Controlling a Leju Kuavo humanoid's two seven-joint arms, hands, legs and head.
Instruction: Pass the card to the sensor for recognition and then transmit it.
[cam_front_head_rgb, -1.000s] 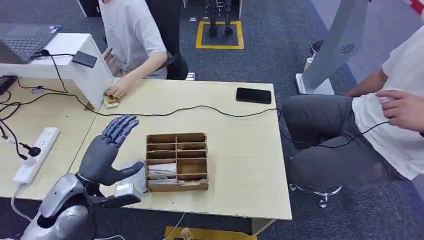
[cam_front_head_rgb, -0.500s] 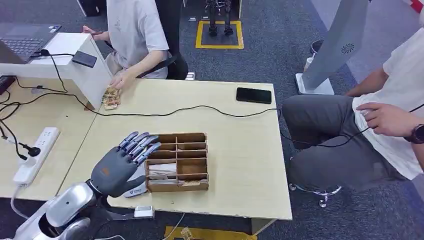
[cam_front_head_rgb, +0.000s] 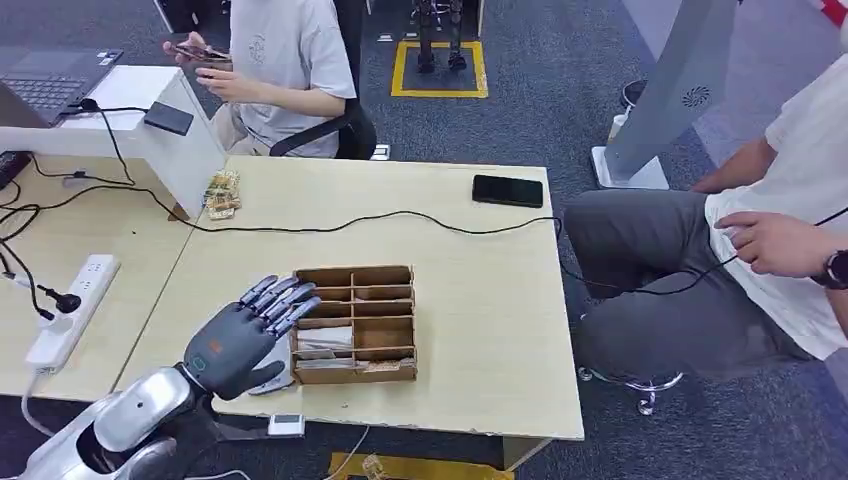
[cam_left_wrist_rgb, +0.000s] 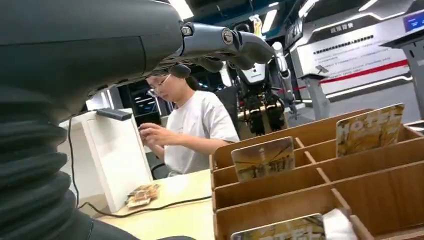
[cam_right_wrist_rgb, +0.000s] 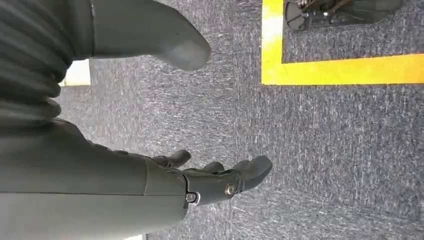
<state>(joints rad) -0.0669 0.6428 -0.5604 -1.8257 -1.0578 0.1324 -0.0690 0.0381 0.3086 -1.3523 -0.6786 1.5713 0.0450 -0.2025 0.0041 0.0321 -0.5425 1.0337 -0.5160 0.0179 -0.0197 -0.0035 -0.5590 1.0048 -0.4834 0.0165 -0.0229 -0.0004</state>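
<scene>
While the pale wooden worktop (cam_front_head_rgb: 480, 330) carries everything the task needs, the step in hand appears to be the reach for a card, with nothing lifted yet. The white box-shaped sensor stand (cam_front_head_rgb: 150, 125) with a small black reader on its top sits well beyond the brown compartmented card box (cam_front_head_rgb: 354, 322), toward the far left corner, and a person in a white shirt (cam_front_head_rgb: 285, 60) sits behind that stand looking at a phone. The card box, the landmark here, stands near the worktop's front edge. The robot's dark grey left hand (cam_front_head_rgb: 245, 335) hovers just beside the box's left wall, released, its fingers spread over the box's left edge and grasping nothing. The robot's right hand (cam_right_wrist_rgb: 210, 175) hangs over the grey carpet, well away from the box, its fingers loosely apart and empty. Several printed cards (cam_left_wrist_rgb: 262, 157) stand upright in the box's slots, and a small stack of loose cards (cam_front_head_rgb: 222, 193) lies far beyond the box, at the foot of the sensor stand. The next move, I judge, calls for lowering the fingers into a left compartment, pinching one upright card by its edge, and lifting it straight out before carrying it to the reader.
</scene>
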